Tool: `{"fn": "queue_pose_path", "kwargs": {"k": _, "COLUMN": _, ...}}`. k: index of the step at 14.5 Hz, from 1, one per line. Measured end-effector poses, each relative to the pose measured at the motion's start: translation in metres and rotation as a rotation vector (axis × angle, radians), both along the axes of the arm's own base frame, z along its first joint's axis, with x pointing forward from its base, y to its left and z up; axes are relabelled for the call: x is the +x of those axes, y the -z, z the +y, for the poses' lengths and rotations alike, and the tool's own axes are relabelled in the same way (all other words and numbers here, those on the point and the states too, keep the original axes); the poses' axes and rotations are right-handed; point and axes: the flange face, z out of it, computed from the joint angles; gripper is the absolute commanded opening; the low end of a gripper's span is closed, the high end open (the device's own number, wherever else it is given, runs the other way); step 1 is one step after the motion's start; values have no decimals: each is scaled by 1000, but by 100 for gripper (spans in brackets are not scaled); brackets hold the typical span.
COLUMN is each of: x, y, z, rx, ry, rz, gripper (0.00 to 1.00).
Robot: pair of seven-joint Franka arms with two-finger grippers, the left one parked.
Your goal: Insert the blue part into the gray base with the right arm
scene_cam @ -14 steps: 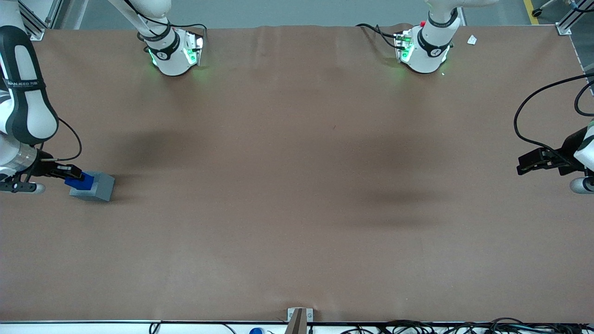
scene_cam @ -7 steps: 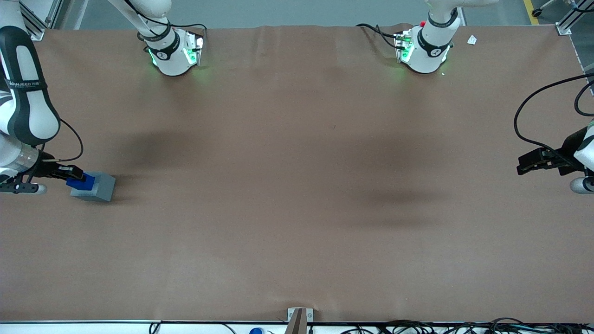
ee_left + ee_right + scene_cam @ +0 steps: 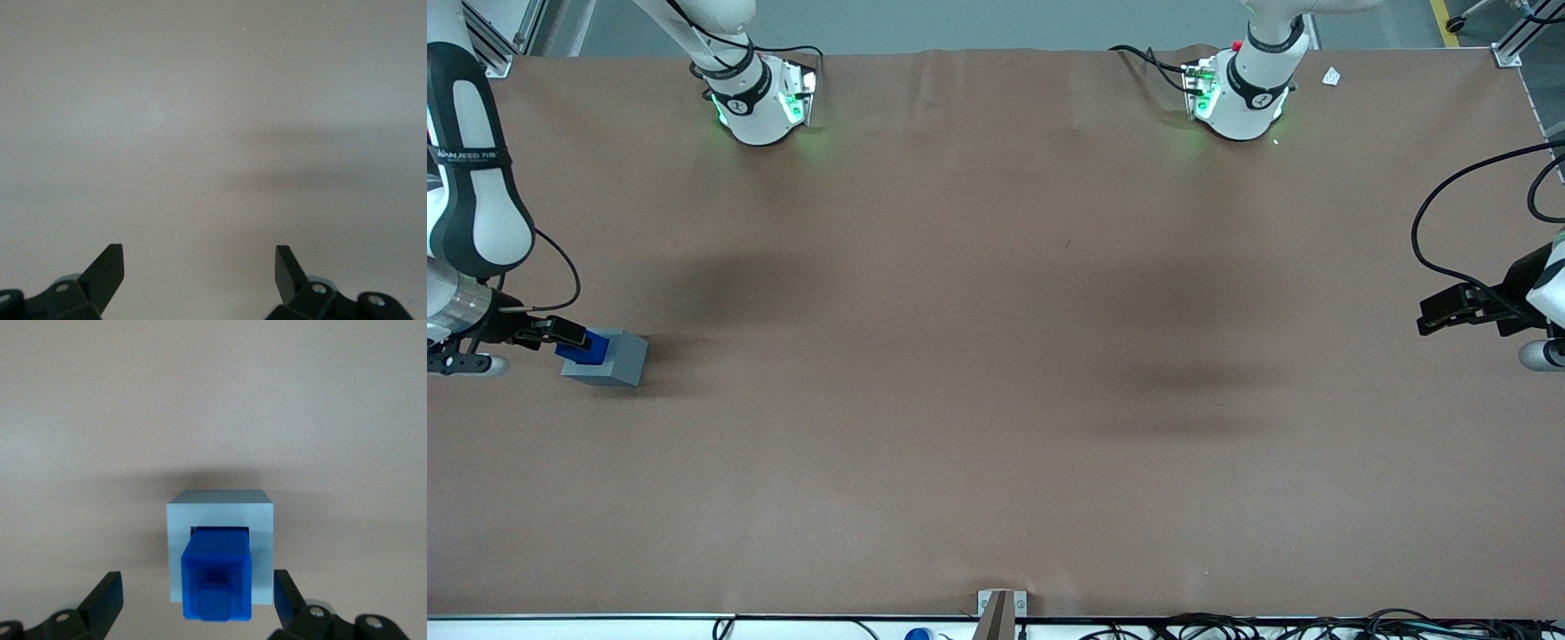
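The gray base (image 3: 615, 358) sits on the brown table near the working arm's end. The blue part (image 3: 578, 348) stands in its recess and sticks out toward the gripper. The right arm's gripper (image 3: 557, 336) is close beside the blue part, on the side toward the table's edge. In the right wrist view the gray base (image 3: 220, 512) holds the blue part (image 3: 217, 572), stud facing the camera. The gripper (image 3: 197, 592) is open; its fingertips (image 3: 108, 592) stand wide on either side of the blue part without touching it.
Two white arm bases (image 3: 758, 102) (image 3: 1240, 98) stand at the table edge farthest from the front camera, with a small white scrap (image 3: 1331, 76) beside one. A metal bracket (image 3: 1000, 606) and cables (image 3: 1227, 627) line the nearest edge.
The gripper has opened wider beside the blue part. The blue part and gray base have stayed where they were.
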Motion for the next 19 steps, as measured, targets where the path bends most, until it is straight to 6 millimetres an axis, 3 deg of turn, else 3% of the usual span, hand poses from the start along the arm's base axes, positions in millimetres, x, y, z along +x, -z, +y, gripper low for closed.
{"fn": "queue_pose_path", "kwargs": {"k": 5, "x": 6, "y": -63, "z": 27, "rx": -21, "ry": -46, "rz": -49, "gripper": 100}}
{"fn": "queue_pose_path", "kwargs": {"k": 12, "x": 1, "y": -113, "z": 56, "rx": -33, "ry": -90, "rz": -79, "gripper": 100}}
{"fn": "queue_pose_path", "kwargs": {"k": 19, "x": -29, "y": -199, "z": 109, "rx": -40, "ry": -99, "rz": -96, "gripper": 100}}
